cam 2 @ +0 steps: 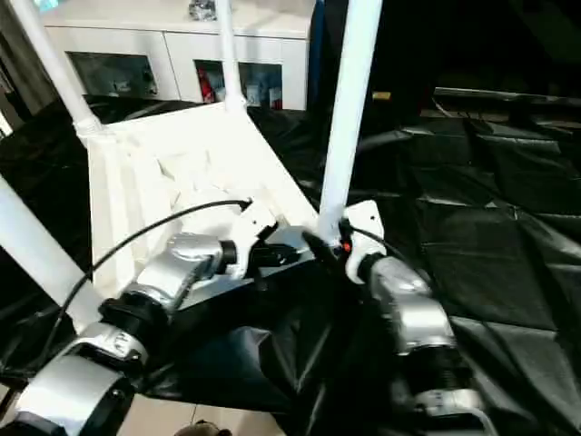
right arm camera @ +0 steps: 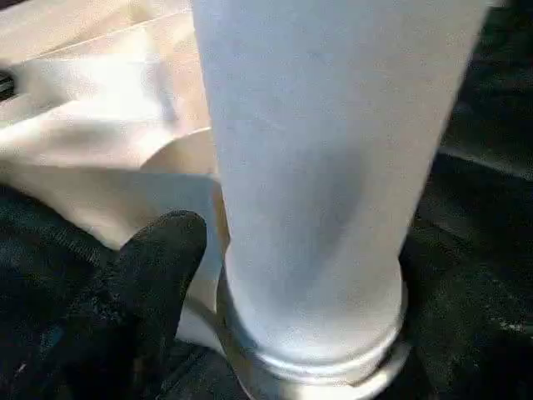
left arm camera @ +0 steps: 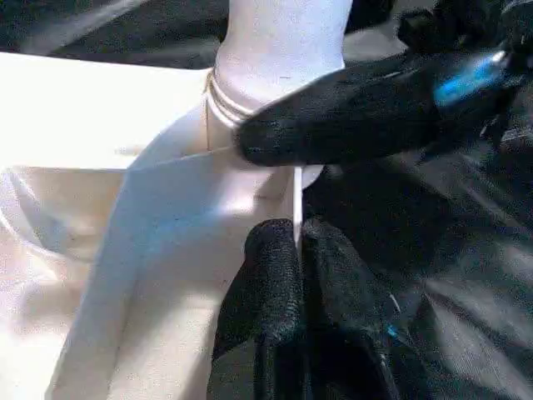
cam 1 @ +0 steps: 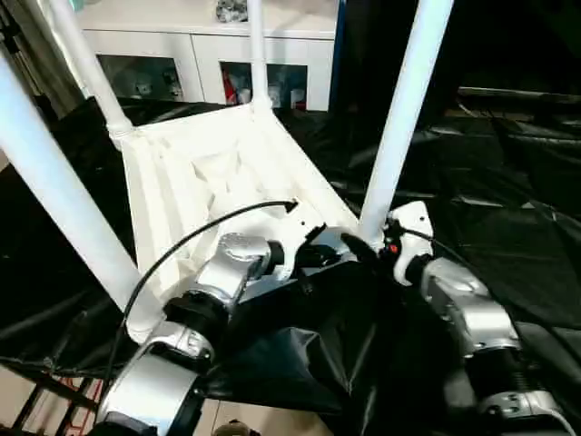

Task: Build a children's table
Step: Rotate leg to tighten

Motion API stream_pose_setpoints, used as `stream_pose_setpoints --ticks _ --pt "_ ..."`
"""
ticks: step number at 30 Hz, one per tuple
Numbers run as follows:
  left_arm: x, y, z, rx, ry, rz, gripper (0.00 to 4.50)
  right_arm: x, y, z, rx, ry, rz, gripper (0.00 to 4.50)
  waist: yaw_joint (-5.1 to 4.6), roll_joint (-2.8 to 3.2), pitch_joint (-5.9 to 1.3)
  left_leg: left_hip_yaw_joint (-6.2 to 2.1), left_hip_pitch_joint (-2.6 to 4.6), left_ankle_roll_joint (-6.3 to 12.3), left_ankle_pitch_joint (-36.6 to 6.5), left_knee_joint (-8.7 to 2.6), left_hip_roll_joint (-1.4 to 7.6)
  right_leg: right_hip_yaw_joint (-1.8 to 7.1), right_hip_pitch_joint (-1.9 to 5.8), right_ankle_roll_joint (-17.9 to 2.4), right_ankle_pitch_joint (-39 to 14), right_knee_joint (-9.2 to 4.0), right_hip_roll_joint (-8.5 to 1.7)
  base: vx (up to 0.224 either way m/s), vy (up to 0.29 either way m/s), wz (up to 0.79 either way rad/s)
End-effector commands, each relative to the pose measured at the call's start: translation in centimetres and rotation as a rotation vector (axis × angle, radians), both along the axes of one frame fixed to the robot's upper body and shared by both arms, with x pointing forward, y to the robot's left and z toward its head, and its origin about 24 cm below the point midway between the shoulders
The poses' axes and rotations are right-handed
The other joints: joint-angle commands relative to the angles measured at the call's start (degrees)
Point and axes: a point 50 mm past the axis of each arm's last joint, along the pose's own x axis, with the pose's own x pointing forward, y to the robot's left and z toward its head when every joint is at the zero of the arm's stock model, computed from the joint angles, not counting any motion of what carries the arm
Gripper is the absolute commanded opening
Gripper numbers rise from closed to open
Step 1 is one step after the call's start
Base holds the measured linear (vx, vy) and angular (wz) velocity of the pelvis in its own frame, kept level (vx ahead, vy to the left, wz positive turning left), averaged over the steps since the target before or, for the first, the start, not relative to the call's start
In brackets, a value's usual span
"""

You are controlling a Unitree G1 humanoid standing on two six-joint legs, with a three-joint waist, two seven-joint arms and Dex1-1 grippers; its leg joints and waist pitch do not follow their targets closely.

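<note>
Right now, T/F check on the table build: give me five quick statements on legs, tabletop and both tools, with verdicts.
1. The tabletop lies upside down with its ribbed underside facing up. True.
2. No legs are fitted yet. False: four legs stand in the corner sockets, including the near right leg.
3. The left tool is pinched shut on the tabletop's edge wall. True.
4. The right tool is up at the top end of the near right leg. False: it sits at that leg's base, by the corner socket.
5. The tabletop rests on a bare wooden bench. False: it lies on a black cover.
</note>
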Motion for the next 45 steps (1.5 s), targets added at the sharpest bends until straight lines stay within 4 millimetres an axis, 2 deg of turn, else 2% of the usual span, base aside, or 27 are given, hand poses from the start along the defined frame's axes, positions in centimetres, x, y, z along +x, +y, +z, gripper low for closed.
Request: stream_pose_setpoints --ticks 1,3,6,7,8,11,14,16,19,21,23,26,27,30,33,35,36,37,38,39,41,42,43,44,45 --pt "-0.7 -2.1 2.0 -0.093 -0.07 -0.167 0.0 -1.2 3.2 0.5 0.058 0.016 0.273 3.68 0.26 -1.17 -3.28 -1.13 0.73 4.23 -11.6 -4.14 3.21 2.25 2.94 -12.9 -7.5 -4.21 -3.97 0.0 0.0 0.0" --pt "-0.9 -1.5 1.9 -0.083 -0.066 -0.199 0.0 -1.5 2.3 0.8 0.034 0.021 0.324 3.68 0.66 -1.01 -3.41 -1.03 0.77 5.24 -9.9 -3.88 3.41 2.08 2.73 -13.8 -5.6 -3.88 -3.83 0.0 0.0 0.0" --pt "-1.5 -0.8 1.9 -0.087 -0.049 -0.27 0.0 -2.3 1.2 0.9 0.008 0.054 0.414 3.68 1.35 -0.95 -3.4 -0.89 0.94 5.19 -10.4 -3.8 3.57 2.09 2.45 -14.4 -6.2 -3.86 -3.83 0.0 0.0 0.0" --pt "-1.7 -0.5 1.9 -0.086 -0.04 -0.295 0.0 -2.7 0.9 1.0 0.001 0.07 0.447 3.68 1.5 -1.13 -3.39 -0.96 0.96 5.15 -10.3 -3.85 3.61 2.06 2.64 -14.3 -6.2 -3.83 -3.84 0.0 0.0 0.0" --pt "-1.9 -0.2 1.9 -0.084 -0.027 -0.327 0.0 -3.1 0.4 1.1 -0.008 0.087 0.49 3.68 1.94 -1.03 -3.37 -0.96 0.88 5.47 -10.4 -3.77 3.76 2.12 2.59 -14.3 -5.9 -3.71 -3.95 0.0 0.0 0.0" --pt "-2.4 0.5 1.9 -0.073 -0.001 -0.377 0.0 -3.6 -0.3 1.1 -0.033 0.113 0.536 3.68 2.06 -1.08 -3.31 -0.93 0.82 5.4 -10.7 -3.83 3.71 2.09 2.41 -14.3 -7.0 -3.78 -3.97 0.0 0.0 0.0" --pt "-2.8 1.2 1.8 -0.055 0.02 -0.415 0.0 -3.9 -0.7 1.1 -0.063 0.132 0.567 3.68 2.13 -1.09 -3.25 -1.05 0.89 4.31 -12.2 -4.08 3.77 2.14 2.36 -13.7 -10.1 -3.99 -4.09 0.0 0.0 0.0" --pt "-3.0 1.8 1.7 -0.042 0.03 -0.428 0.0 -4.1 -0.9 1.1 -0.075 0.145 0.579 3.68 2.1 -1.15 -3.26 -1.07 0.88 3.97 -12.2 -4.07 3.76 2.14 2.37 -13.7 -9.9 -3.95 -4.09 0.0 0.0 0.0" --pt "-3.1 2.3 1.7 -0.032 0.042 -0.439 0.0 -4.1 -0.9 1.2 -0.065 0.153 0.586 3.36 1.99 -1.22 -3.35 -0.99 0.9 4.22 -10.9 -3.95 3.68 2.11 2.33 -14.2 -7.8 -3.71 -3.92 0.0 0.0 0.0" --pt "-3.2 2.4 1.7 -0.03 0.045 -0.443 0.0 -4.1 -0.8 1.3 -0.059 0.156 0.593 3.31 2.03 -1.16 -3.38 -0.98 0.92 4.4 -10.4 -3.88 3.69 2.07 2.31 -14.6 -6.9 -3.6 -3.91 0.0 0.0 0.0" --pt "-3.3 2.5 1.7 -0.029 0.047 -0.446 0.0 -4.2 -0.7 1.3 -0.056 0.159 0.601 2.93 2.09 -1.24 -3.41 -0.94 0.9 4.49 -10.1 -3.81 3.67 2.07 2.34 -14.7 -6.6 -3.56 -3.95 0.0 0.0 0.0" --pt "-3.3 2.5 1.6 -0.027 0.051 -0.449 0.0 -4.3 -0.5 1.2 -0.053 0.164 0.611 2.87 2.17 -1.3 -3.37 -0.97 0.87 4.37 -10.2 -3.83 3.68 2.07 2.38 -14.6 -7.1 -3.57 -4.0 0.0 0.0 0.0" --pt "-3.4 2.5 1.6 -0.026 0.051 -0.449 0.0 -4.4 -0.4 1.1 -0.05 0.168 0.615 2.68 2.15 -1.3 -3.35 -0.95 0.9 4.26 -10.4 -3.85 3.64 2.06 2.34 -14.4 -7.7 -3.66 -3.97 0.0 0.0 0.0" --pt "-3.4 2.5 1.7 -0.03 0.049 -0.446 0.0 -4.5 -0.3 1.1 -0.034 0.172 0.613 2.65 2.16 -1.35 -3.4 -0.96 0.85 4.31 -9.8 -3.78 3.6 2.09 2.43 -14.4 -7.1 -3.56 -3.98 0.0 0.0 0.0" --pt "-3.2 2.2 1.7 -0.043 0.032 -0.41 0.0 -4.1 0.0 0.7 -0.026 0.15 0.54 2.6 2.13 -1.33 -3.42 -0.92 0.84 4.33 -9.5 -3.71 3.56 2.09 2.31 -14.4 -6.9 -3.56 -3.96 0.0 0.0 0.0" --pt "-2.6 1.6 1.7 -0.05 0.007 -0.339 0.0 -2.8 0.1 -0.4 -0.082 0.127 0.364 2.6 1.93 -1.27 -3.3 -0.96 0.88 3.65 -10.8 -3.89 3.5 2.05 2.22 -14.2 -8.7 -3.81 -3.98 0.0 0.0 0.0" --pt "-2.4 1.5 1.7 -0.051 0.0 -0.315 0.0 -2.4 0.1 -0.7 -0.097 0.121 0.303 2.6 1.43 -1.25 -3.04 -1.03 0.79 2.48 -12.5 -4.18 3.37 2.06 2.07 -13.9 -11.2 -4.04 -4.03 0.0 0.0 0.0" --pt "-1.9 0.9 1.7 -0.052 -0.019 -0.25 0.0 -1.5 0.2 -1.4 -0.104 0.125 0.163 2.6 0.72 -1.38 -2.86 -1.29 0.8 0.79 -14.9 -4.6 3.18 1.88 2.35 -12.9 -15.5 -4.48 -4.17 0.0 0.0 0.0" --pt "-1.5 0.4 1.7 -0.047 -0.033 -0.21 0.0 -1.2 0.3 -1.8 -0.098 0.138 0.093 2.6 -0.03 -1.45 -2.77 -1.49 0.8 -0.53 -16.8 -4.87 3.03 1.82 2.47 -11.5 -19.3 -4.8 -4.29 0.0 0.0 0.0" --pt "-1.5 0.4 1.7 -0.047 -0.033 -0.21 0.0 -1.2 0.3 -1.8 -0.098 0.138 0.093 2.6 -0.3 -1.47 -2.82 -1.56 0.88 -0.89 -17.4 -4.91 3.06 1.82 2.48 -11.0 -20.5 -4.94 -4.36 0.0 0.0 0.0" --pt "-1.0 -0.4 1.8 -0.048 -0.044 -0.156 0.0 -0.8 0.6 -2.3 -0.077 0.169 0.004 2.6 -0.57 -1.51 -2.91 -1.62 0.97 -0.86 -17.1 -4.95 3.17 1.91 2.45 -10.1 -19.7 -5.09 -4.27 0.0 0.0 0.0" --pt "-0.5 -1.6 2.0 -0.053 -0.06 -0.089 0.0 -0.6 1.2 -2.9 -0.062 0.196 -0.064 2.6 -0.83 -1.22 -2.91 -1.39 1.14 -0.55 -17.1 -4.87 3.12 2.07 1.99 -10.6 -18.0 -5.04 -4.06 0.0 0.0 0.0" --pt "-0.4 -1.9 2.0 -0.054 -0.062 -0.074 0.0 -0.5 1.4 -3.0 -0.06 0.2 -0.078 2.6 -0.84 -1.24 -2.94 -1.34 1.42 -0.7 -17.3 -4.78 3.16 2.09 1.86 -11.0 -17.5 -5.15 -4.03 0.0 0.0 0.0" --pt "-0.1 -2.7 2.2 -0.064 -0.066 -0.033 0.0 -0.3 1.8 -3.3 -0.063 0.197 -0.117 2.6 -0.9 -1.5 -2.96 -1.26 1.26 -0.73 -16.5 -4.67 2.94 2.06 2.12 -11.3 -16.4 -4.99 -4.0 0.0 0.0 0.0" --pt "0.0 -3.2 2.3 -0.071 -0.07 -0.008 0.0 -0.1 2.1 -3.4 -0.066 0.193 -0.15 2.59 -0.67 -1.49 -3.09 -1.22 1.14 -0.34 -15.2 -4.58 2.94 2.07 2.3 -11.2 -15.4 -4.94 -4.12 0.0 0.0 0.0"
